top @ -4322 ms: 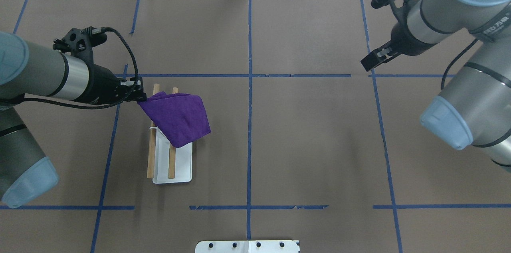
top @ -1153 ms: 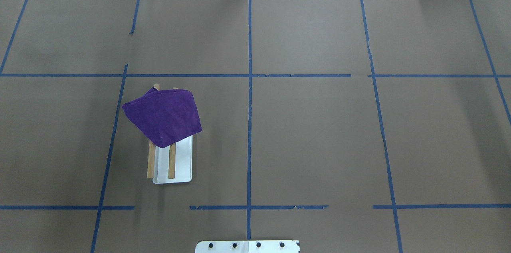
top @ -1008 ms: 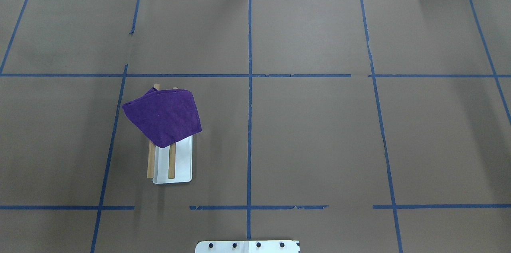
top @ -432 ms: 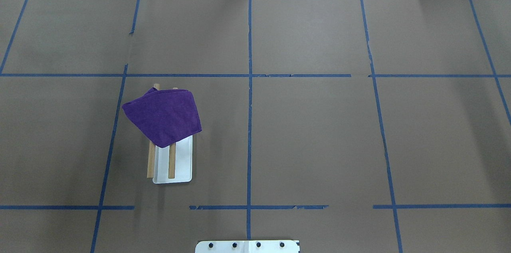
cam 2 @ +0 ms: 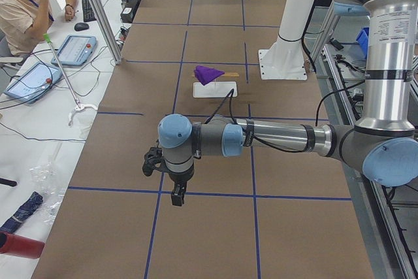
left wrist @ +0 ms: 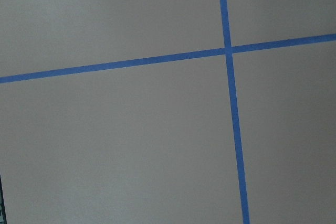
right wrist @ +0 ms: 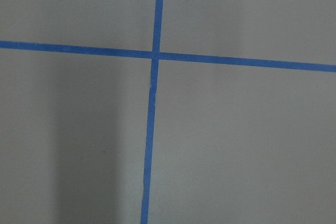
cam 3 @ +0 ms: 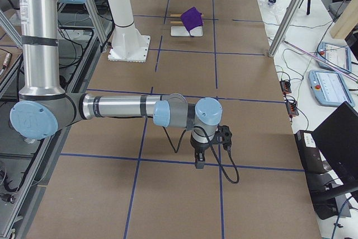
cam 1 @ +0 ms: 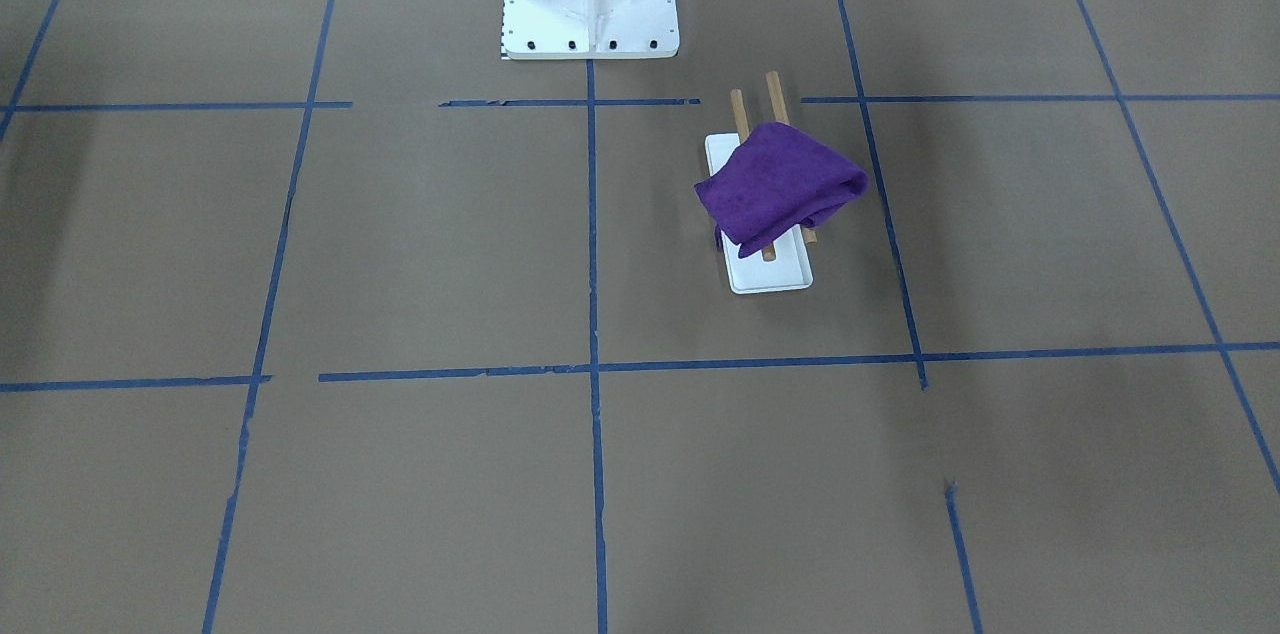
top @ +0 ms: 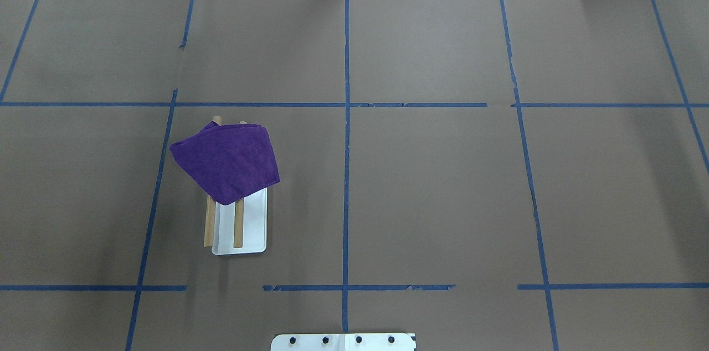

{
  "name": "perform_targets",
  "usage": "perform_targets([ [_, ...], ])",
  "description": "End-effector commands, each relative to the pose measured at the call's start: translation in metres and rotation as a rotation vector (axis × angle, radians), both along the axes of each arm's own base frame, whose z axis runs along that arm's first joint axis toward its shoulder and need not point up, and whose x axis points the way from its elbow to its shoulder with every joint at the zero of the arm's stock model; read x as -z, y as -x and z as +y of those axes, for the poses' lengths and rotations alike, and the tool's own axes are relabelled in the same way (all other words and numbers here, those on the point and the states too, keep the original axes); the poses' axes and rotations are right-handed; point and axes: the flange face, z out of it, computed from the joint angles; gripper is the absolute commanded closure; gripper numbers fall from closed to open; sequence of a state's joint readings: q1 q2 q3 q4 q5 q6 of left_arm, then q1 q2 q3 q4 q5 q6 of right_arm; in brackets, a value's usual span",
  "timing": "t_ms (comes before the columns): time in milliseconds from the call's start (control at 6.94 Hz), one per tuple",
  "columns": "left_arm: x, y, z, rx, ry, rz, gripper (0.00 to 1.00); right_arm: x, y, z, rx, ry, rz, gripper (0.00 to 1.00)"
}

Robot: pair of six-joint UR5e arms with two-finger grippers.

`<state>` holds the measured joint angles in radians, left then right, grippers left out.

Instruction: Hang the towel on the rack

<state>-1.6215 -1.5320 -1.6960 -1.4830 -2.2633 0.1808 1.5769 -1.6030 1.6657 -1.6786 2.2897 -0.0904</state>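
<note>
Towel (top: 227, 161) draped across both rods of rack (top: 209, 225), bunched toward the end far from the robot. Sits skewed, one corner poking out past the left rod, other side hanging over the white base (top: 256, 229). Seems clear of the table, hard to say for sure. Looks pretty much hung already, so probably just parking left to do. Rods lying lengthwise straight away from the robot, so best to pull crosswise for any tidy-up tug. Left gripper (cam 2: 176, 195) pointing down at bare paper toward the table's left end, well apart from rack. Right gripper (cam 3: 199, 160) same deal, way off at the other end. Only caught in the side views, so can't tell jaws released or clenched on either; no cloth seen in them anyway. Rack in the left half, so nearer the left gripper, the obvious pick for any fix
</note>
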Motion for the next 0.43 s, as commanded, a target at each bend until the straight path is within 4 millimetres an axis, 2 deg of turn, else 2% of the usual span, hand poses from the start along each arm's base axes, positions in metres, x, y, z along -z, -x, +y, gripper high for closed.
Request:
perform_targets([
  [0,0.0037,0.0002,0.0006,-0.001,-0.012,-0.004,0.00,0.0001,0.0008,-0.0001,0.002,-0.001,-0.001,0.00],
  [288,0.0013,0.0002,0.0009,0.003,-0.002,-0.004,0.00,0.0000,0.0014,-0.0002,0.002,0.000,0.001,0.00],
])
